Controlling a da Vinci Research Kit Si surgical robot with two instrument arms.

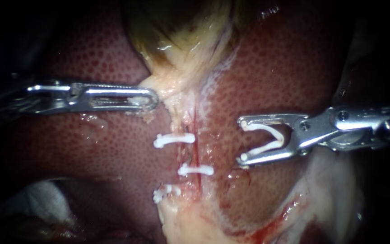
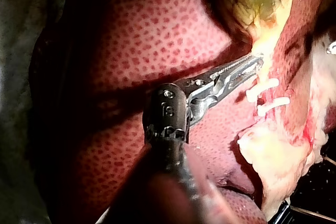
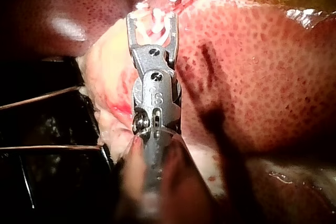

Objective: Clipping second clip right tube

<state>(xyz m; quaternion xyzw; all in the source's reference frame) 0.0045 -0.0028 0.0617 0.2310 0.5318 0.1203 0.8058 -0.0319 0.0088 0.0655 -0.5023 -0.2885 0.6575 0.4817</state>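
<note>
Mottled dark-red liver, wet and speckled, filling most of the endoscope view. Yellow-green glossy gallbladder at the liver's upper edge, narrowing downward into a pale neck. Pale fatty tissue along the liver's lower edge, streaked with fresh blood toward the lower right corner. White cloth tucked under the liver's lower left corner, partly in shadow. In the right wrist view, two thin wires crossing a dark surface just beyond the fatty edge
</note>
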